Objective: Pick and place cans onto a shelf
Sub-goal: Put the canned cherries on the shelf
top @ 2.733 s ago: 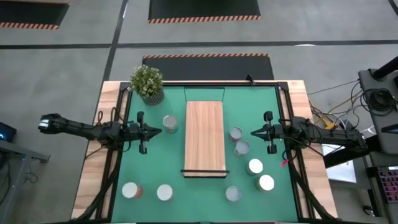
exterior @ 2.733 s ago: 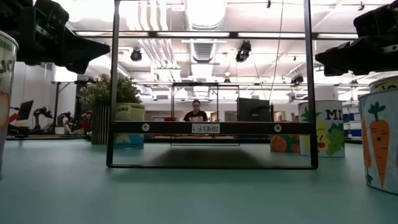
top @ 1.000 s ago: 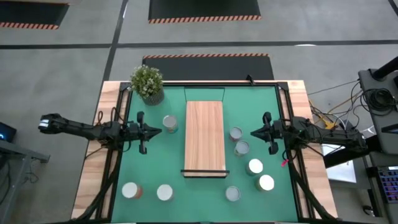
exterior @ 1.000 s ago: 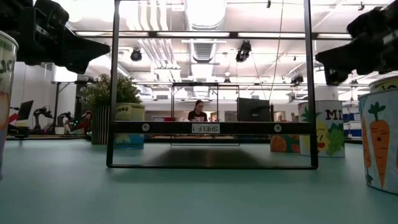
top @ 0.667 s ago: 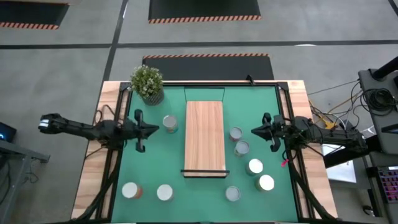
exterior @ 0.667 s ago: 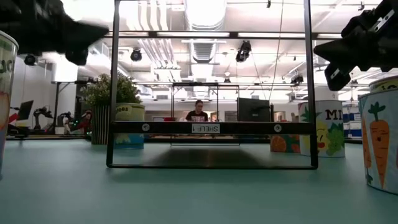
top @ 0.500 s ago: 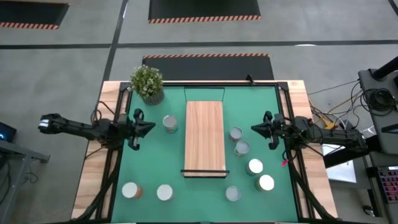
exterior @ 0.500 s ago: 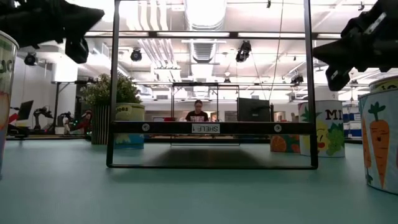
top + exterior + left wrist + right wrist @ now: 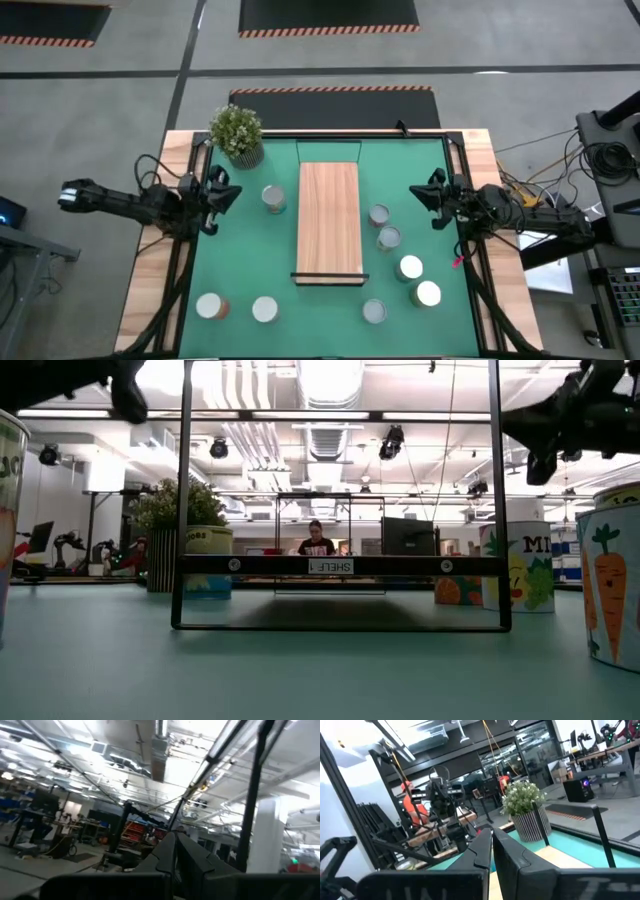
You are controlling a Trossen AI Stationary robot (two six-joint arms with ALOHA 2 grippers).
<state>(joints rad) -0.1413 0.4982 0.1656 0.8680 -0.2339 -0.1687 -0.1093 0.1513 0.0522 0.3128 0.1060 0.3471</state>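
In the low view both arms are cut off at the upper edge: only dark fragments show, and the labels of the nearest cans point(image 9: 612, 585) run off the frame's sides. The left wrist view looks upward at ceiling lights and beams, so none of the desk appears there; a glow washes out much of it. The right wrist view is partly blocked by its own closed fingers point(image 9: 490, 851), with the potted plant point(image 9: 526, 807) beyond.

From above, the shelf point(image 9: 329, 221) lies lengthwise in the middle of the green mat point(image 9: 250, 270), a dark strip at its near end, with nothing on its top. Eight cans stand on the mat around it: one point(image 9: 273, 198) just left of the shelf, two point(image 9: 379, 215) close to its right edge, two white-topped ones point(image 9: 410, 267) farther right, one point(image 9: 374, 311) near the front edge, and two point(image 9: 211, 306) at the front left.

The left gripper point(image 9: 228, 194) hangs over the mat's left border, jaws closed on nothing. The right gripper point(image 9: 422, 194) hangs over the right border, jaws likewise closed and empty.

The desk point(image 9: 135, 300) is light wood with a black frame. Around it lies grey floor with dark mats edged in hazard stripes; cables trail at the right. Across the room a person point(image 9: 316, 539) sits behind monitors under bright ceiling lights.
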